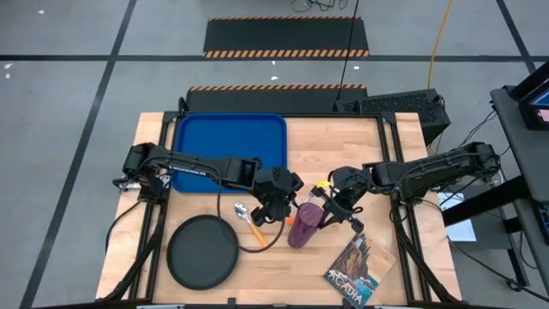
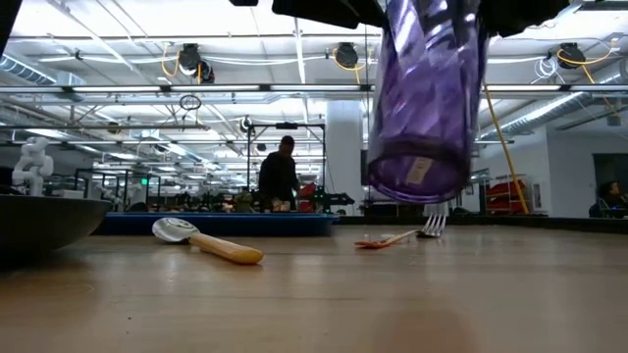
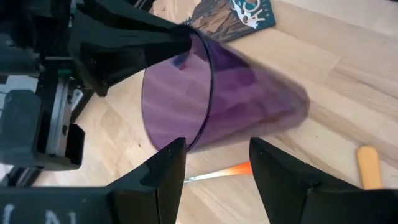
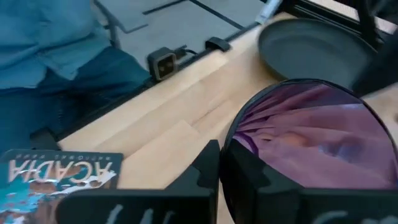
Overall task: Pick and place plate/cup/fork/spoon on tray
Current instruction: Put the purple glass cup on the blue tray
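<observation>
The purple cup (image 1: pixel 304 226) hangs above the table between my two grippers, its base (image 2: pixel 417 176) clear of the wood. My right gripper (image 1: pixel 330 211) is shut on its rim. My left gripper (image 3: pixel 214 158) is open, close to the cup's mouth on its left side, and holds nothing. The spoon (image 1: pixel 250 220) lies on the table left of the cup. The fork (image 2: pixel 400 237) lies on the table under the cup. The black plate (image 1: pixel 202 250) rests at the near left. The blue tray (image 1: pixel 230 150) sits at the far left. My right gripper holds the cup's rim (image 4: pixel 231 144), one finger (image 4: pixel 208 168) outside the wall and the other inside the mouth. It comes from the table's right side, slanting down. The cup hangs below the fingers, slightly tilted, lifted clear of the table.
A book (image 1: pixel 358 273) lies at the near right of the table. The left arm's cable loops over the wood beside the plate. People show in the room beyond the table in the low view.
</observation>
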